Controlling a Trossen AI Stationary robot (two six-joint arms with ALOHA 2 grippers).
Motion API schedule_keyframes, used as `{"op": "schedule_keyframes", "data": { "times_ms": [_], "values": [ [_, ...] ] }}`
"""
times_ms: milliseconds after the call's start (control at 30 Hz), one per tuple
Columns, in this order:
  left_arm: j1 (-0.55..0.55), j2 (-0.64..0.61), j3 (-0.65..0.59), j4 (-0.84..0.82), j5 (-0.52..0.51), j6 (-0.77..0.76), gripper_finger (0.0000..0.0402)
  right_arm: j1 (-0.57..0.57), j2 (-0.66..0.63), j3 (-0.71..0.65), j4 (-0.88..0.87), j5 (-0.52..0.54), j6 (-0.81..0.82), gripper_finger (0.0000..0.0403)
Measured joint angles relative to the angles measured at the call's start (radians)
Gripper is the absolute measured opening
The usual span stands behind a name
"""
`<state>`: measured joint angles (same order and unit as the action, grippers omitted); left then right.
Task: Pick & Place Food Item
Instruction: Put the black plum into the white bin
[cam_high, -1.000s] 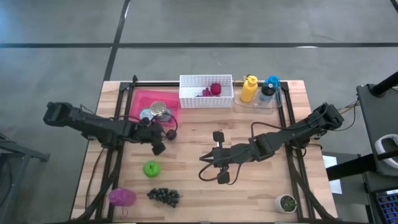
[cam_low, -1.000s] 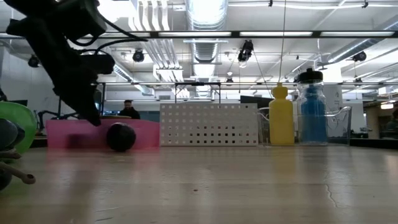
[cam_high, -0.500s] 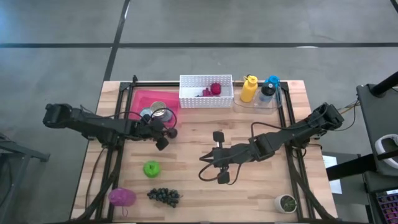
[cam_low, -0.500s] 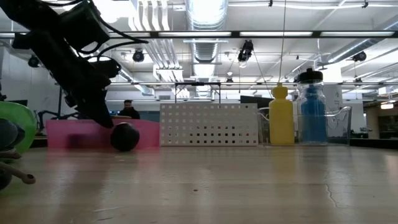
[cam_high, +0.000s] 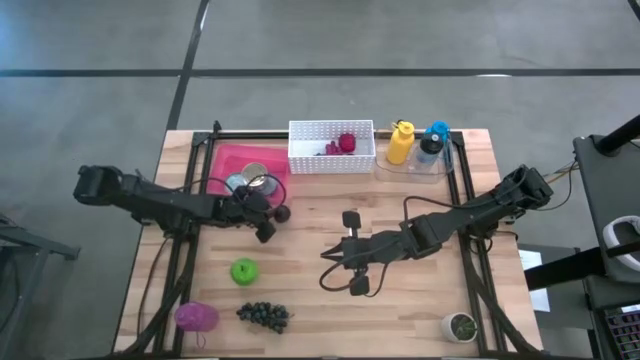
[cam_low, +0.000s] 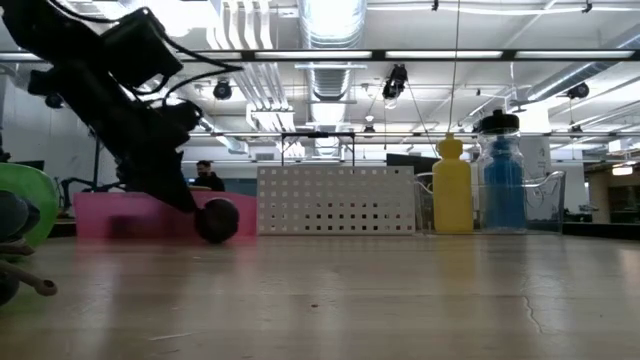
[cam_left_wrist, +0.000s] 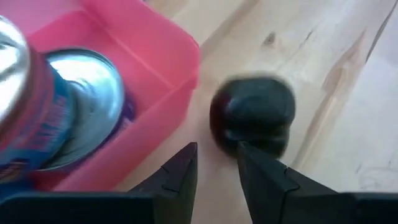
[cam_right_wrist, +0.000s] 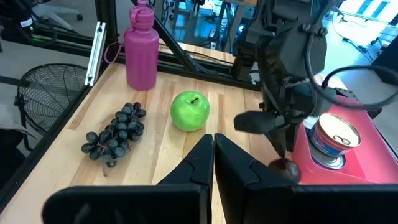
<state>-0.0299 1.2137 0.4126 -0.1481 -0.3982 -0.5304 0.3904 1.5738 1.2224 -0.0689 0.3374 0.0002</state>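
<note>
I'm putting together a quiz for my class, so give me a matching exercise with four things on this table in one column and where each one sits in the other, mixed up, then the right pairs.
Things:
1. green apple
2. tin can
3. yellow bottle
4. dark round fruit

Places:
A. inside the pink bin
B. on the bare wood just outside the pink bin's corner, at the left end effector
C. in the clear tray beside the blue bottle
D. on the wood between the left arm and the grapes

Pairs: 1-D, 2-A, 3-C, 4-B

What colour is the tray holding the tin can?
Bright pink. The tray with the tin can shows best in the left wrist view.
</note>
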Motion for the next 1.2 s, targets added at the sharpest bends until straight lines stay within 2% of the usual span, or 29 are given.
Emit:
{"op": "schedule_keyframes", "data": {
  "times_ms": [233, 700, 900, 1200],
  "values": [
    [-0.001, 0.167, 0.024, 0.123, 0.052, 0.015, 0.0118, 0.000, 0.000, 0.000, 0.000, 0.000, 0.000, 0.0008],
    [0.000, 0.452, 0.306, 0.123, 0.050, 0.196, 0.0118, 0.000, 0.000, -0.001, 0.000, 0.000, 0.000, 0.0008],
    [0.000, 0.451, 0.371, 0.036, 0.047, 0.217, 0.0118, 0.000, 0.000, -0.004, -0.001, 0.000, 0.000, 0.0008],
    [-0.001, 0.318, 0.386, -0.076, 0.049, 0.185, 0.0118, 0.000, 0.000, -0.007, -0.002, 0.002, -0.003, 0.0008]
  ]
}}
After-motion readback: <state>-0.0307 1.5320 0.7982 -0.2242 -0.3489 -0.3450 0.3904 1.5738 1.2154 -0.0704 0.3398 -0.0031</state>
